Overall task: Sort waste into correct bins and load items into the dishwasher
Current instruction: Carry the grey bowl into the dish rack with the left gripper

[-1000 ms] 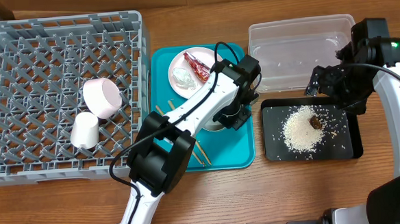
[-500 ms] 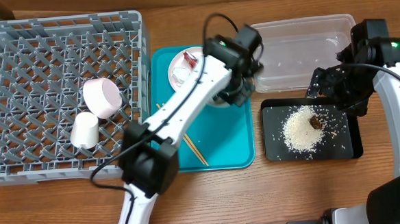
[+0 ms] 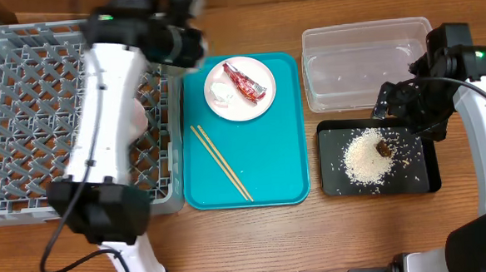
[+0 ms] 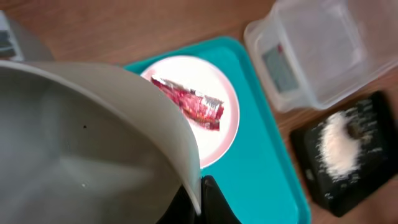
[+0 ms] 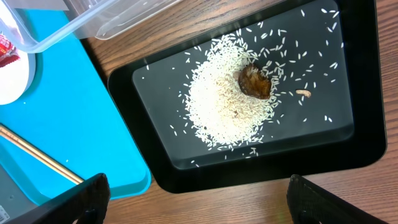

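Left fingers (image 4: 198, 206): closed on the rim of the grey bowl (image 4: 93, 137), one dark finger outside the wall; the bowl fills the lower left of the left wrist view, its hollow facing the camera.
Left arm (image 3: 109, 118): stretched over the rack (image 3: 23, 72), blurred in the overhead view, with its wrist at the rack's far right corner.
Grey bowl in the overhead view: I cannot make it out in the blur at the wrist.
Right fingers (image 5: 199, 208): wide apart and holding nothing, the two tips at the lower corners of the right wrist view, above the near edge of the black tray (image 3: 420, 172).
Plate (image 3: 246, 109): at the far end of the teal tray (image 3: 278, 167).
Red wrapper (image 3: 245, 81): on the plate, lying diagonally.
Paper wad (image 3: 221, 92): on the plate, just left of the wrapper.
Chopsticks (image 3: 221, 164): side by side on the teal tray, slanting from near the plate toward the tray's near edge.
Rice (image 3: 365, 159): heaped in the black tray, with stray grains scattered around it.
Brown lump (image 3: 383, 148): on the right edge of the rice heap.
Tub (image 3: 364, 67): on the surface (image 3: 356, 230), behind the black tray and right of the teal tray.
Pink bowl (image 3: 139, 118): in the rack, only a sliver showing past the left arm.
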You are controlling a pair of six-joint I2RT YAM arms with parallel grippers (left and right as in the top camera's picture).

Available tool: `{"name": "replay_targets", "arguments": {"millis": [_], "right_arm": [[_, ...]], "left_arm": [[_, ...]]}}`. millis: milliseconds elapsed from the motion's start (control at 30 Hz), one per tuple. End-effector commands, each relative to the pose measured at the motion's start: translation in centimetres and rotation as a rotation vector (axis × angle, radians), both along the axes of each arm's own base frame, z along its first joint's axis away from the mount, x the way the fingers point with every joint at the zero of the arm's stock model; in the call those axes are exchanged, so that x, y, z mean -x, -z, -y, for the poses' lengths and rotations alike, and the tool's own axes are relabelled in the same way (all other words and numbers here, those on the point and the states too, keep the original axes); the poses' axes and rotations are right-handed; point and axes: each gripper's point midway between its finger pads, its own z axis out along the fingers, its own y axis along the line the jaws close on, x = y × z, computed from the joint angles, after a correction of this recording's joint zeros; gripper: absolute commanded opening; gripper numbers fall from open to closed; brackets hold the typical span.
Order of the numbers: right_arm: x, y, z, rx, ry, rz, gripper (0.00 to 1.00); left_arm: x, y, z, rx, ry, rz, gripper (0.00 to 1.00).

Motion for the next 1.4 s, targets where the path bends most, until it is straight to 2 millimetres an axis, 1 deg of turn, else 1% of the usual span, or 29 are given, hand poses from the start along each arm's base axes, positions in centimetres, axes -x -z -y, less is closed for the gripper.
{"name": "replay_targets", "arguments": {"millis": [0, 133, 167, 300, 367, 467, 600, 767, 833, 933, 1033, 1067, 1133, 1167, 1200, 1233, 1267, 1300, 1367], "right_arm": [[-0.5, -1.8, 0.2, 0.019, 0.002, 0.067, 0.93], [-0.5, -1.8, 0.2, 0.019, 0.002, 0.067, 0.93], [-0.5, -1.8, 0.2, 0.019, 0.002, 0.067, 0.93], [-0.4, -1.8, 0.2, 0.019, 0.002, 0.064, 0.93], [-0.4, -1.8, 0.2, 0.019, 0.002, 0.064, 0.93], [-0.4, -1.8, 0.2, 0.019, 0.002, 0.064, 0.93], [-0.4, -1.8, 0.2, 0.019, 0.002, 0.064, 0.93], [-0.4, -1.8, 0.2, 0.019, 0.002, 0.064, 0.93], [-0.4, -1.8, 0.2, 0.019, 0.002, 0.064, 0.93], [-0.4, -1.8, 0.2, 0.019, 0.002, 0.065, 0.93], [-0.4, -1.8, 0.2, 0.019, 0.002, 0.065, 0.93], [-0.4, -1.8, 0.2, 0.019, 0.002, 0.065, 0.93], [-0.4, -1.8, 0.2, 0.019, 0.002, 0.065, 0.93], [-0.4, -1.8, 0.2, 0.019, 0.002, 0.065, 0.93], [-0.4, -1.8, 0.2, 0.019, 0.002, 0.065, 0.93], [-0.4, -1.8, 0.2, 0.019, 0.002, 0.065, 0.93], [-0.4, -1.8, 0.2, 0.019, 0.002, 0.065, 0.93], [-0.4, -1.8, 0.2, 0.019, 0.002, 0.065, 0.93], [-0.4, -1.8, 0.2, 0.019, 0.002, 0.065, 0.93]], "left_arm": [[-0.1, -2.7, -0.5, 0.243, 0.118, 0.06, 0.04], [-1.1, -3.3, -4.9, 0.371, 0.092, 0.099, 0.04], [-1.3, -3.3, -5.6, 0.39, 0.084, 0.103, 0.04], [-2.4, -2.7, -9.3, 0.489, 0.036, 0.115, 0.04], [-2.9, -2.3, -10.7, 0.545, 0.024, 0.12, 0.04], [-3.6, -0.8, -12.7, 0.614, -0.006, 0.106, 0.04], [-4.2, 1.9, -15.3, 0.689, -0.059, 0.065, 0.04], [-4.6, 5.3, -18.4, 0.733, -0.14, 0.007, 0.04], [-4.4, 6.2, -19.4, 0.747, -0.171, -0.018, 0.04], [-4.0, 6.9, -20.7, 0.752, -0.212, -0.039, 0.04], [-3.6, 7.9, -22.0, 0.709, -0.255, -0.063, 0.05], [-3.4, 8.1, -22.3, 0.701, -0.27, -0.075, 0.09], [-2.8, 8.6, -23.0, 0.689, -0.303, -0.109, 0.3], [-2.4, 8.9, -23.4, 0.681, -0.323, -0.13, 0.51], [-2.0, 9.2, -23.8, 0.675, -0.339, -0.148, 0.62], [-1.7, 9.4, -24.1, 0.669, -0.354, -0.165, 0.72], [-1.3, 9.6, -24.4, 0.663, -0.371, -0.185, 0.77], [-0.8, 10.0, -24.9, 0.651, -0.391, -0.206, 0.86], [-0.3, 10.3, -25.5, 0.635, -0.413, -0.224, 1.0]]}}
